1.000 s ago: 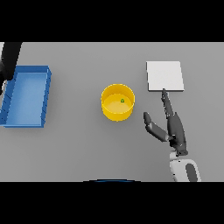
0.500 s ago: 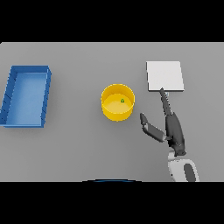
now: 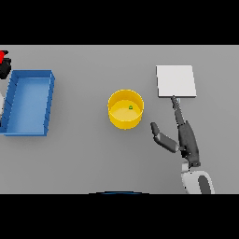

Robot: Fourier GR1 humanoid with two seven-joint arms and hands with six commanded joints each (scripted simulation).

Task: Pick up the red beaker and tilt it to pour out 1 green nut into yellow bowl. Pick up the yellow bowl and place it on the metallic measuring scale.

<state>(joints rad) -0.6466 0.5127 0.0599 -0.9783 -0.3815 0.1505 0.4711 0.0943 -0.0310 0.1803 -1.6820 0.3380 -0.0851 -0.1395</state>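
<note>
Yellow bowl, mid-frame with one green nut inside, looks light and rigid; grasp its rim. Right hand, lower right, is spread wide.

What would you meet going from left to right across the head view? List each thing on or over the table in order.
red beaker held in the left hand → blue tray → yellow bowl with the green nut → right hand, below the metallic scale
</note>
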